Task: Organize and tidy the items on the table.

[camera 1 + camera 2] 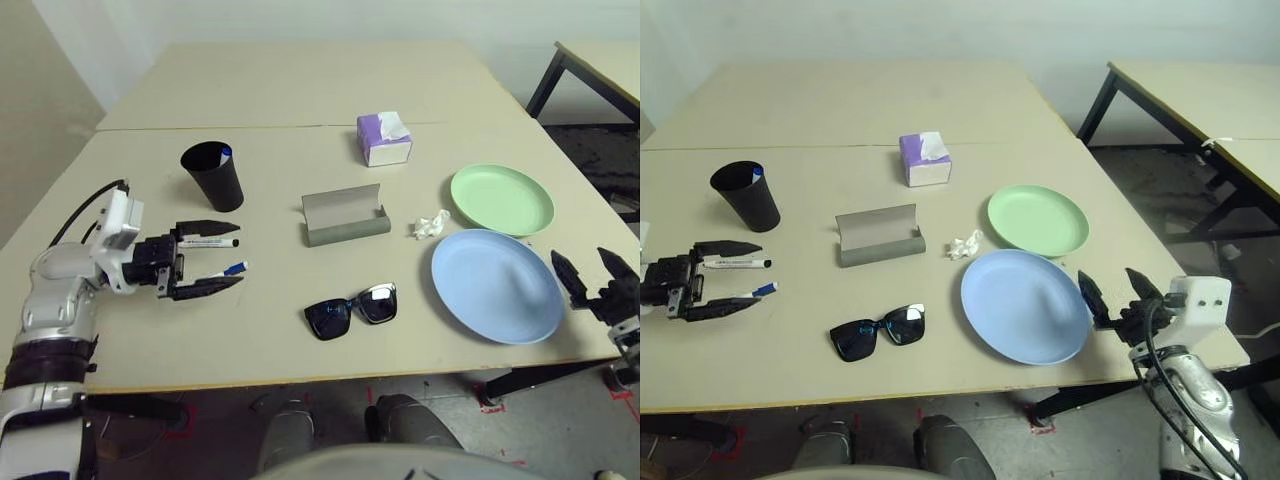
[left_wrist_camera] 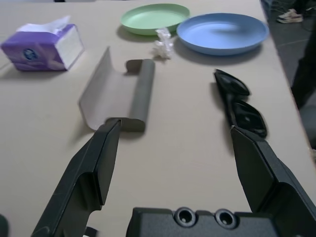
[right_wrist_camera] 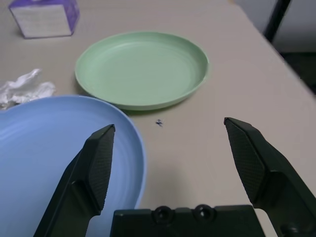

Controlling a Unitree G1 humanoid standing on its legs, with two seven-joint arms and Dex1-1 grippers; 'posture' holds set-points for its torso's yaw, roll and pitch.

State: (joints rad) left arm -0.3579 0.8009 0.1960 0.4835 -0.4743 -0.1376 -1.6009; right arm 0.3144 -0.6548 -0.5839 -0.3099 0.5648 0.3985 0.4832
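Items for tidying lie spread across your table (image 1: 150,330): two markers sit at your left, the black-capped marker (image 1: 212,242) and the blue-capped marker (image 1: 230,268), and your left gripper (image 1: 215,256) hovers over them with its fingers spread wide, one finger on each side, holding nothing. Just beyond them stands a black cup (image 1: 213,175); you can see something blue at its inner rim, but what it is cannot be told. Near the middle, the grey glasses case (image 1: 345,215) lies open with nothing in it, and the sunglasses (image 1: 351,310) rest apart from it, closer to your edge of the table. A crumpled tissue (image 1: 431,225) sits between the case and the plates, just beside the rims of both. The green plate (image 1: 502,199) and the blue plate (image 1: 497,285) lie side by side at your right, their rims close together, and neither has anything on it. Farther back stands a purple tissue box (image 1: 384,139) with a white sheet poking out of its top. Your right gripper (image 1: 1118,292) hangs at the table's right edge, just beside the blue plate, fingers wide apart and gripping nothing.
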